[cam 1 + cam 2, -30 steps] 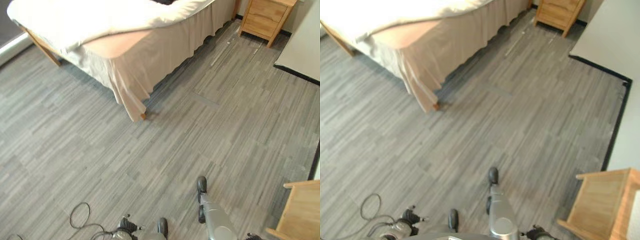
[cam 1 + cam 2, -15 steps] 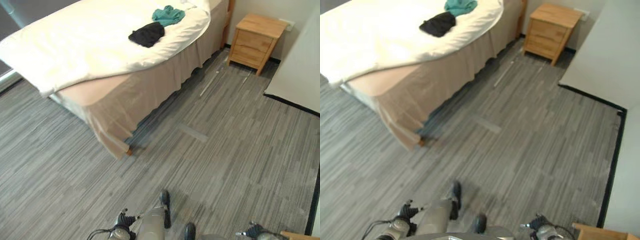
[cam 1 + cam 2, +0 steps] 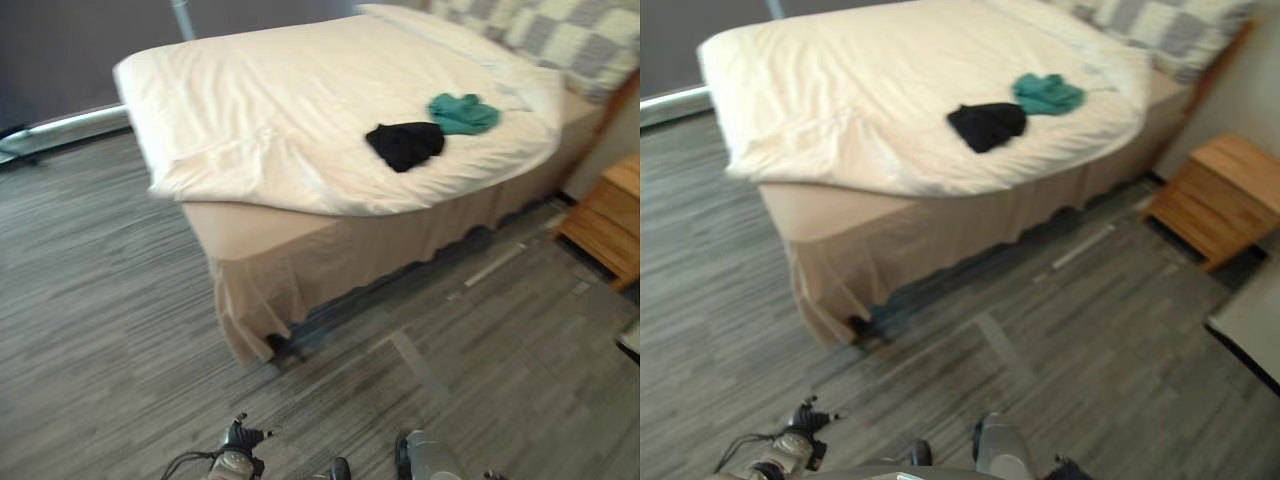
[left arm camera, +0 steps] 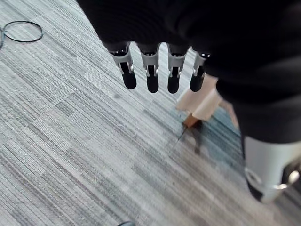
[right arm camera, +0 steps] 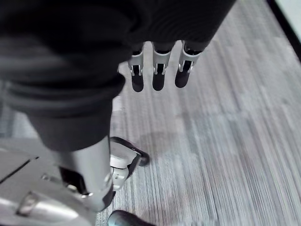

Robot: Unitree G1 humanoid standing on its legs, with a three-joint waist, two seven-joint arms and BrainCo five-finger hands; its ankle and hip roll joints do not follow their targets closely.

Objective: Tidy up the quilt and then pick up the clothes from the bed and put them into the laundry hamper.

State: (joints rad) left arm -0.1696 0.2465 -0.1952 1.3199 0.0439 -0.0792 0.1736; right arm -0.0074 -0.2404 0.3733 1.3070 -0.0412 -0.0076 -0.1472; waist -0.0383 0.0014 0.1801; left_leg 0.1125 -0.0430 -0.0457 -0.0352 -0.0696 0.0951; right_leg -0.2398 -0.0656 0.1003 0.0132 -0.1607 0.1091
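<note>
A cream quilt covers the bed, rumpled at its near corner, where the bare mattress edge shows below it. A black garment and a teal garment lie side by side on the quilt near the bed's right edge. My left hand hangs over the grey floor with straight fingers and holds nothing. My right hand hangs the same way, open and empty. Both hands are well short of the bed.
Checked pillows lie at the head of the bed. A beige bed skirt drops to the floor, and a wooden bed leg shows under its corner. A wooden nightstand stands right of the bed. Grey striped carpet lies between me and the bed.
The camera has swung up and round, so the whole bed with both garments now lies ahead. The garments and quilt themselves have not moved.
</note>
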